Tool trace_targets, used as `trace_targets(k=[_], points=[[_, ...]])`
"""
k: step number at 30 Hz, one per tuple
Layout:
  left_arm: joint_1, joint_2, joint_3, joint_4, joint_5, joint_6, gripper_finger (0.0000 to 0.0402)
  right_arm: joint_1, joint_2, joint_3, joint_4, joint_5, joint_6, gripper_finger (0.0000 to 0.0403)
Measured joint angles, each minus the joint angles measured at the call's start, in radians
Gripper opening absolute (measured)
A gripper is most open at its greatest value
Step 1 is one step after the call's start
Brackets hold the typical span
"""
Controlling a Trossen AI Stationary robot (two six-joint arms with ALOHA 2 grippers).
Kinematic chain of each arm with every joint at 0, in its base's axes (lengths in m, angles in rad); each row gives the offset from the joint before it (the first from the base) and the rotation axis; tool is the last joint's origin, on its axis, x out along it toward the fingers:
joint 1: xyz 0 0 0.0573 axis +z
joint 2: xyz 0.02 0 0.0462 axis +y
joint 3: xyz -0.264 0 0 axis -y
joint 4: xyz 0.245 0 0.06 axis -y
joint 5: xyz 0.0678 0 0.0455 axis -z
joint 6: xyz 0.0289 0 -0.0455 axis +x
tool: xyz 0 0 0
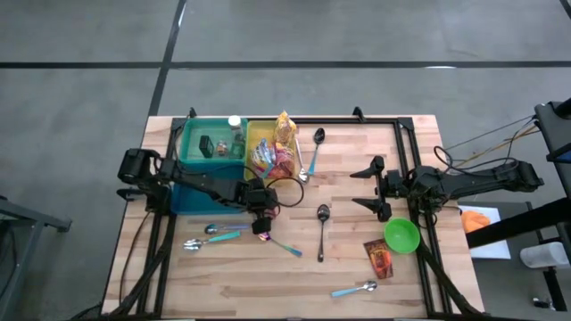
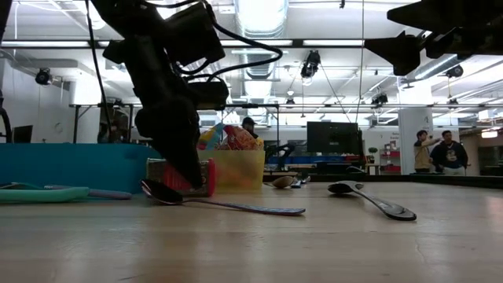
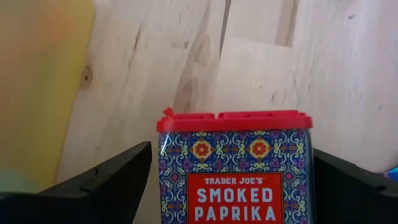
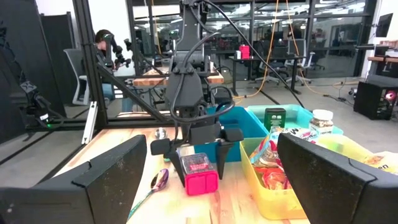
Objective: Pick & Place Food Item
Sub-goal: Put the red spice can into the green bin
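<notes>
A: Item one, the paprika tin [image 3: 234, 167]. We log it lying on the wooden table [image 1: 348, 267], red lid visible, label reading "Smoked Paprika", just in front of the yellow bin [image 1: 261, 141].

B: We confirm. The left gripper [image 1: 262, 225] is down around it, one finger [image 3: 99, 183] on each side. We see gaps between fingers and tin in the left wrist view, so the jaws stand wide and nothing is clamped.

A: Item two, the right gripper [image 1: 369, 186]. We place it above the table's right half, jaws spread wide, holding nothing.

B: Agreed. Item three, bins. We list a teal bin [image 1: 210, 143] with a small dark tin and a jar, touching the yellow bin, which holds snack packets.

A: Item four, loose ware. We count a black spoon [image 1: 322, 229] mid-table, another spoon [image 1: 316, 147] beside the yellow bin, a green bowl [image 1: 401, 235], and a brown packet [image 1: 379, 258] next to it.

B: We add the spoons with coloured handles [image 1: 212, 235] near the left gripper.
</notes>
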Motion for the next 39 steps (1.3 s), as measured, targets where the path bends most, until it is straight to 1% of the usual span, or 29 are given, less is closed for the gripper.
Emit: trace_targets(k=[8, 11, 14, 19, 24, 33, 39], points=[[0.0, 0.0, 0.0, -0.001, 0.003, -0.007, 0.0299, 0.0, 0.0, 0.0, 0.0, 0.0, -0.001, 0.0359], [0.0, 0.0, 0.0, -0.001, 0.003, -0.008, 0.028, 0.0, 0.0, 0.0, 0.0, 0.0, 0.002, 0.0359], [0.001, 0.0, 0.0, 0.0, 0.003, -0.008, 0.0279, 0.0, 0.0, 0.0, 0.0, 0.0, 0.0, 0.0359], [0.001, 0.0, -0.001, 0.0, 0.003, -0.008, 0.0296, 0.0, 0.0, 0.0, 0.0, 0.0, 0.0, 0.0359], [0.0, 0.0, -0.001, 0.0, 0.002, -0.008, 0.0277, 0.0, 0.0, 0.0, 0.0, 0.0, -0.001, 0.0359], [0.0, 0.0, -0.001, 0.0, 0.0, -0.007, 0.0282, 0.0, 0.0, 0.0, 0.0, 0.0, 0.001, 0.0359], [0.0, 0.0, -0.001, 0.0, 0.0, -0.008, 0.0276, 0.0, 0.0, 0.0, 0.0, 0.0, 0.002, 0.0359]])
